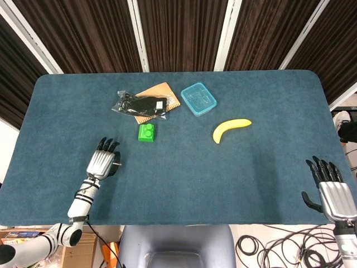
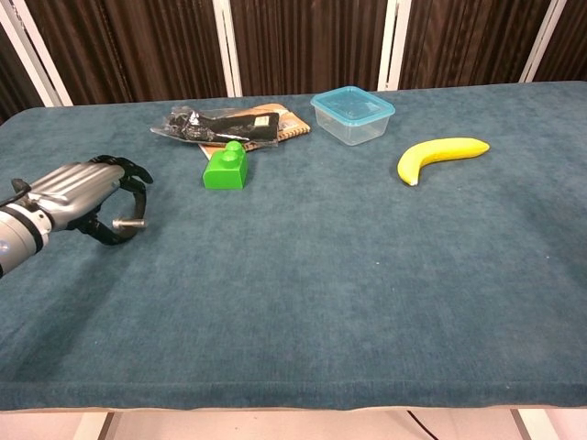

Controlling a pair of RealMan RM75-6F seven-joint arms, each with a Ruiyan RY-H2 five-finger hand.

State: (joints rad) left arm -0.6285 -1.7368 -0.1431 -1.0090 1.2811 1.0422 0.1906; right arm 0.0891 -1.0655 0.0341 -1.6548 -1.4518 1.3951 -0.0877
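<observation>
The left hand (image 1: 102,163) is seen hovering low over the blue table (image 1: 184,178), palm down, its dark fingers (image 2: 128,170) curled around a small metal bolt, which is held between them and the thumb. The nearest other object is the green block (image 1: 146,132), so it is taken as the landmark. The block is set flat on the cloth, studs up, just beyond and to the right of the left hand, clearly apart from it: no contact is shown in either view. A curled, forward-pointing posture like this is judged to suit holding the bolt.

Just behind the block, a black plastic packet (image 1: 139,105) is laid across a tan notebook (image 1: 167,94), touching it. Further back and to the right of the block, a clear box with a blue lid (image 1: 198,99) is parked. Well to the right of the block, a banana (image 1: 230,129) is lying on its side.

Far right of the block, at the table's near corner, the right hand (image 1: 330,190) is held off the edge, fingers extended and apart, empty.
</observation>
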